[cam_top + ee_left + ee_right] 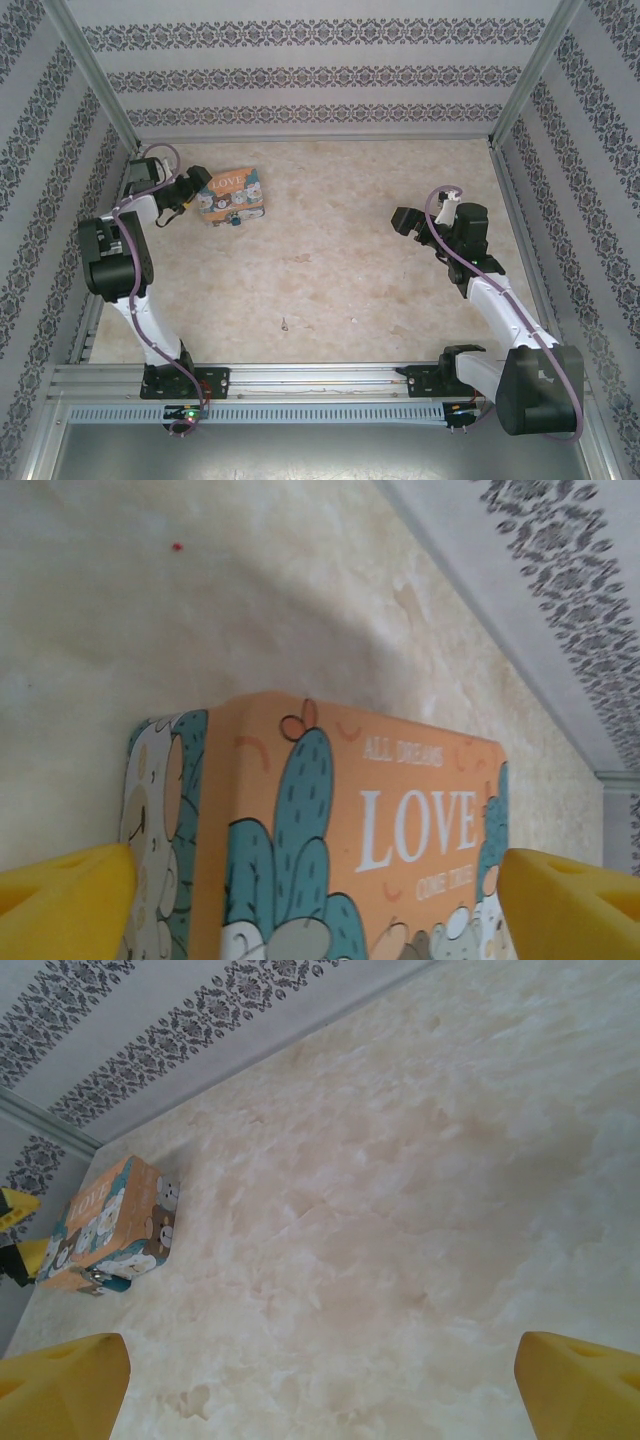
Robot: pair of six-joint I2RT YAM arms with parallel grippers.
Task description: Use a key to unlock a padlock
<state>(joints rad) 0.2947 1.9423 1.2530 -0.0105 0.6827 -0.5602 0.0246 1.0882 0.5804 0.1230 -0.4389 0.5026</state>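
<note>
The tiny blue padlock (235, 222) with a silver shackle lies against the near side of the orange "LOVE" tin box (232, 195); the right wrist view shows the padlock (108, 1280) at the foot of that box (105, 1222). The key (284, 323) is a thin dull sliver on the table nearer the arm bases. My left gripper (200, 198) is open, its yellow fingers (65, 900) straddling the box's end (340, 820) close to both sides; contact is unclear. My right gripper (405, 222) hovers open over bare table at mid-right, nothing between its fingers (60, 1385).
Patterned walls (300, 75) close in the marble-look table (360, 260) on three sides. The box stands near the back left corner. A metal rail (320, 380) with the arm bases runs along the near edge.
</note>
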